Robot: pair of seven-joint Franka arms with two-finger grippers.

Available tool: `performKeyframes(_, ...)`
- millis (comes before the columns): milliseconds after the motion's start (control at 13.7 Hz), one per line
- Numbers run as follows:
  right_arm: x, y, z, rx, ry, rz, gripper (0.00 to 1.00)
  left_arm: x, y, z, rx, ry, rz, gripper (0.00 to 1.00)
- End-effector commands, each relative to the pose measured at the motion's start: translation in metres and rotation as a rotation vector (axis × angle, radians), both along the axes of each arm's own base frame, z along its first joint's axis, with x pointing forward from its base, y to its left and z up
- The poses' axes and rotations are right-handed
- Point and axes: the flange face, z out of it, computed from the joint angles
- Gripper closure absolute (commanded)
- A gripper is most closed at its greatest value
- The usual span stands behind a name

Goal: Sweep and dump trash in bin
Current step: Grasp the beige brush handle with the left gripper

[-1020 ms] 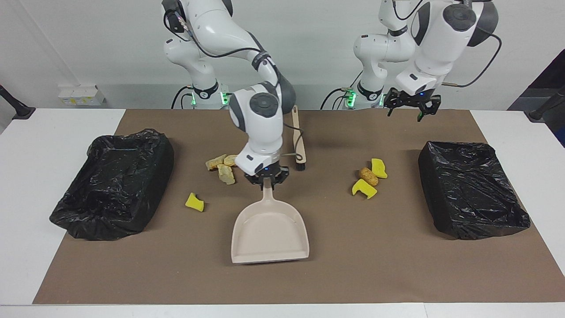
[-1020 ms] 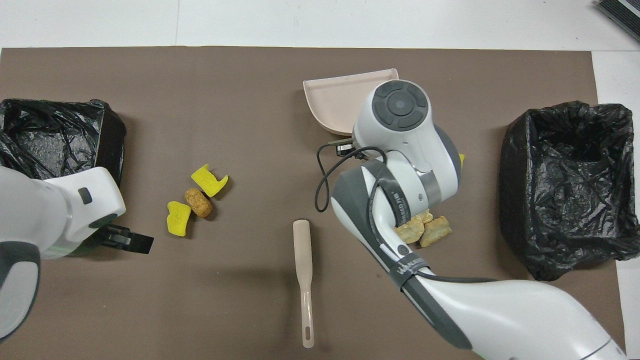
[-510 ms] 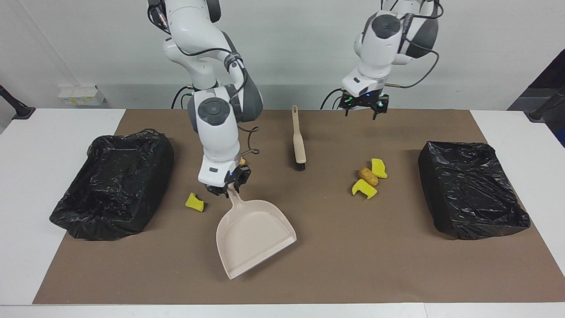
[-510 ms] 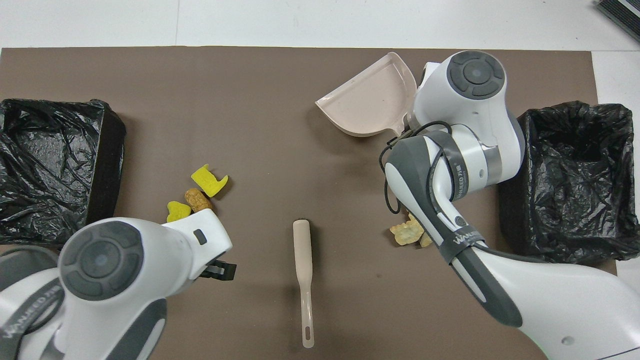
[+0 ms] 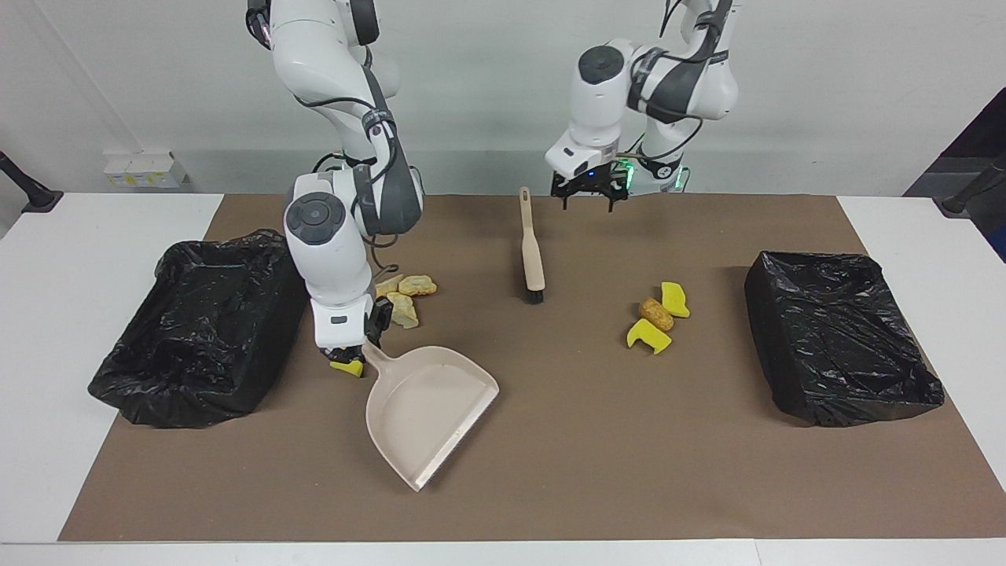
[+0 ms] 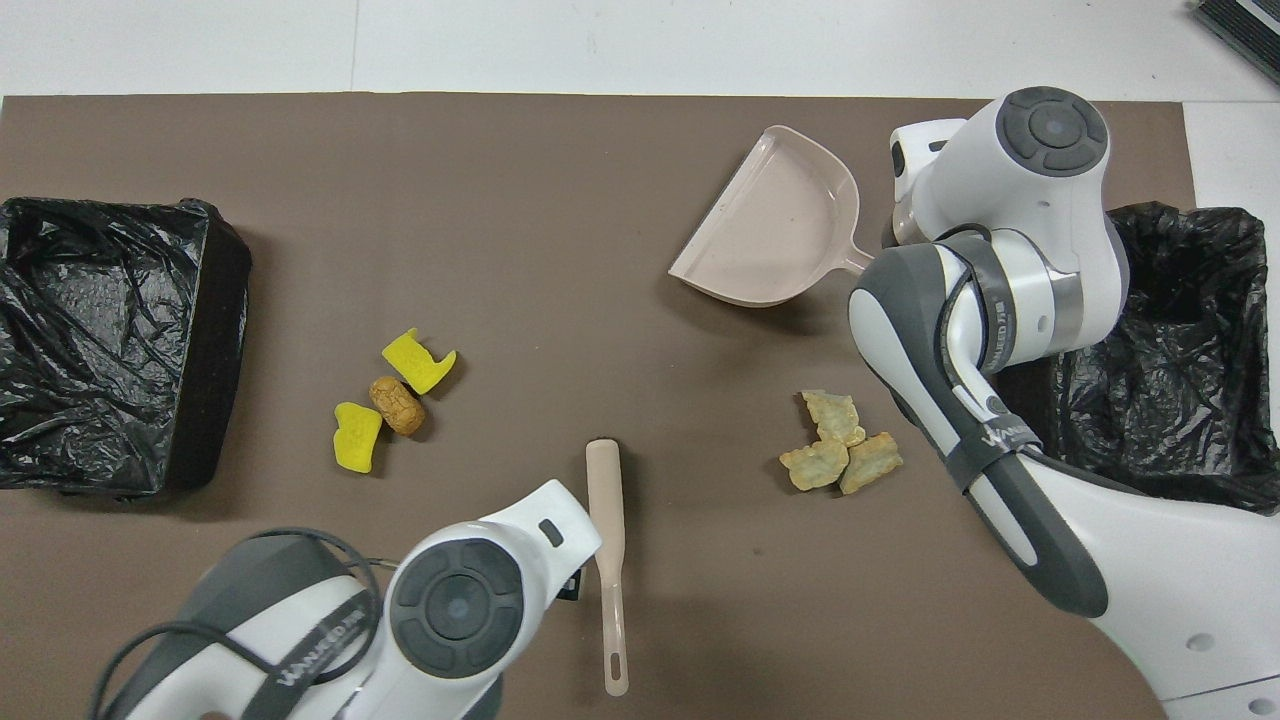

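Left end effector (image 5: 588,194): fingers spread, empty, over the mat's robot-side edge beside the brush (image 5: 532,250) handle. Right end effector (image 5: 355,352): pinching the dustpan (image 5: 428,405) handle, raised beside one yellow scrap (image 5: 346,366). Tan lumps (image 5: 405,297) just nearer the robots; three scraps (image 5: 659,316) toward the left arm's end.

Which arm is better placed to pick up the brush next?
Left. The left hand is open and hangs just beside the brush's handle end. The right hand is shut on the dustpan handle, raised above the table beyond the three tan lumps.
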Motion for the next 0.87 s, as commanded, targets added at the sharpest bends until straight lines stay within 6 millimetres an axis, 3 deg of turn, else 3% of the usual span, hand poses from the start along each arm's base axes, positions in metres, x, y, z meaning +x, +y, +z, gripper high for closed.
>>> performKeyframes(0, -0.021, -0.003, 0.004, -0.004, 0.053, 0.189, 1.0, -0.024, -0.037, -0.04, -0.004, -0.01, 0.035, 0.0)
performKeyframes(291, -0.03, -0.005, 0.004, -0.008, 0.121, 0.287, 1.0, -0.039, -0.045, -0.06, -0.026, -0.033, 0.06, 0.0)
performKeyframes(437, -0.03, 0.008, 0.006, -0.006, 0.101, 0.324, 1.0, -0.059, -0.056, -0.068, -0.028, -0.034, 0.052, 0.0)
performKeyframes(583, -0.031, 0.01, 0.004, 0.022, 0.108, 0.376, 1.0, -0.064, -0.06, -0.071, -0.048, -0.043, 0.051, 0.0)
performKeyframes(802, -0.033, 0.036, 0.004, 0.059, 0.064, 0.439, 1.0, -0.077, -0.063, -0.077, -0.061, -0.017, 0.05, 0.03)
